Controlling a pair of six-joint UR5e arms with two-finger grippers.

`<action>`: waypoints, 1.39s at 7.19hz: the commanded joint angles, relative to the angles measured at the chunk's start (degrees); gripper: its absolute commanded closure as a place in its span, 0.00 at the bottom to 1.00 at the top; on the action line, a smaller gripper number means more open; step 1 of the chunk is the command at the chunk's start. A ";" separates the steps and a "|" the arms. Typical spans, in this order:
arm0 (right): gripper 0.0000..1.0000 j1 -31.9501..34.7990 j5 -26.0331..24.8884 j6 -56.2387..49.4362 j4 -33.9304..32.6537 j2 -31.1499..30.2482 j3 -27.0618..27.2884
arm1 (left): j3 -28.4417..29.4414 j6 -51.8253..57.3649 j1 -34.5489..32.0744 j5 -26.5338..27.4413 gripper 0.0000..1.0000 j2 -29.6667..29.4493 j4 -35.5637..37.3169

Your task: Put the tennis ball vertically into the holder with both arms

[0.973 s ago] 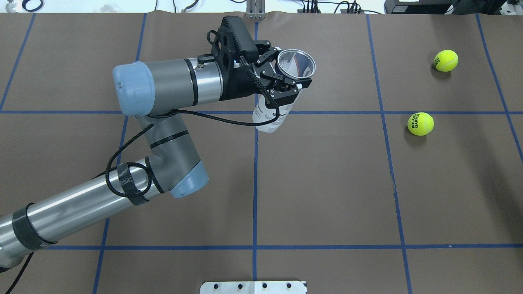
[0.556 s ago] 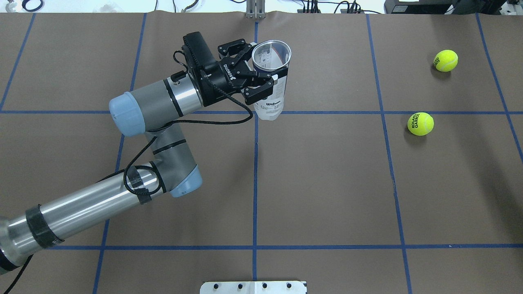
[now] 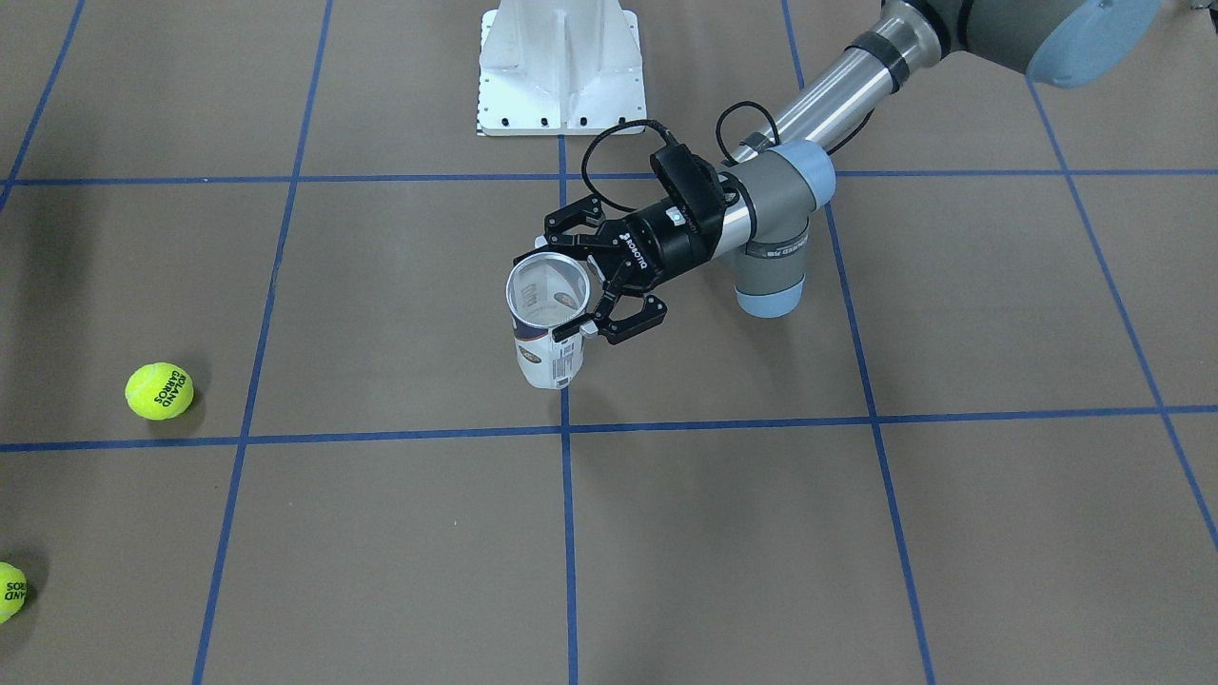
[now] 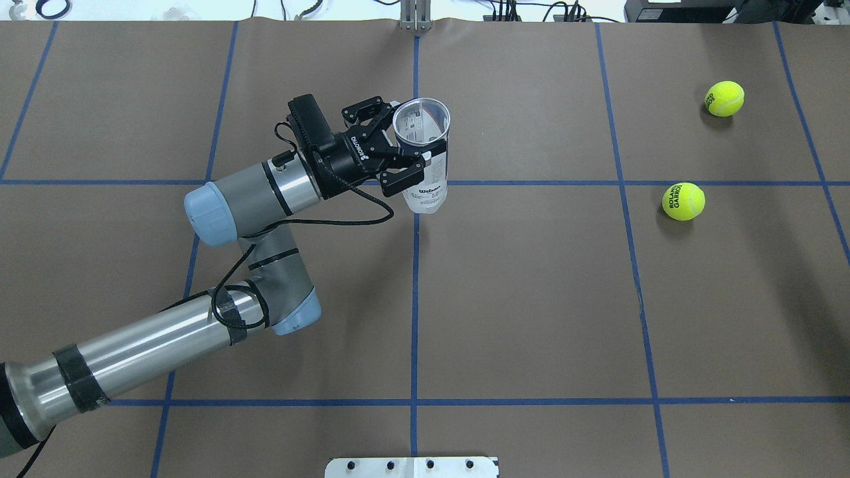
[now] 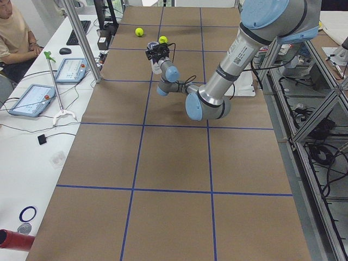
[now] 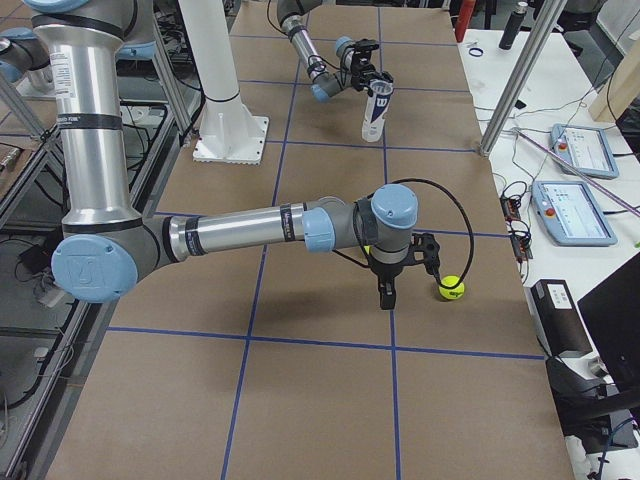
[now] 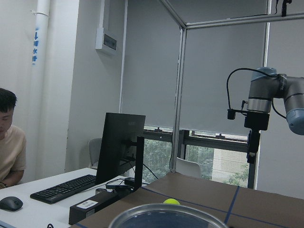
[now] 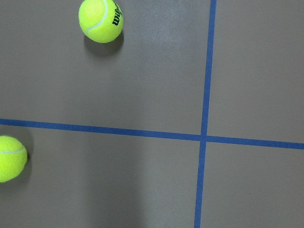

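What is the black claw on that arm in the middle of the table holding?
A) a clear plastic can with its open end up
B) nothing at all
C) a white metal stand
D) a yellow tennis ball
A: the left gripper has its fingers clamped around the holder just below its open rim, while the far tennis ball and the near tennis ball lie on the table.

The brown counter (image 4: 531, 299) has blue lines (image 4: 414, 318) that make big squares. A yellow ball (image 4: 724, 98) lies near its far edge. A second yellow ball (image 4: 683, 201) lies close by, not touching. A white base (image 3: 561, 67) stands at the robot's edge.
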 commanded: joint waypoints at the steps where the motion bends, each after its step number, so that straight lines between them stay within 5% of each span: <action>1: 0.00 0.00 -0.01 0.00 0.00 -0.03 -0.07 | 2.36 0.08 0.92 0.21 0.18 0.00 -0.21; 4: 0.00 0.00 -0.01 0.00 -0.09 -0.03 -0.07 | 3.52 0.08 2.67 1.00 0.15 0.00 -1.35; 6: 0.00 0.00 -0.01 0.00 -0.09 -0.03 -0.07 | 3.25 0.08 2.68 1.00 0.01 0.61 -1.35; 10: 0.00 0.00 -0.01 0.00 -0.18 -0.03 0.02 | 2.81 0.25 3.11 1.09 0.01 1.32 -0.65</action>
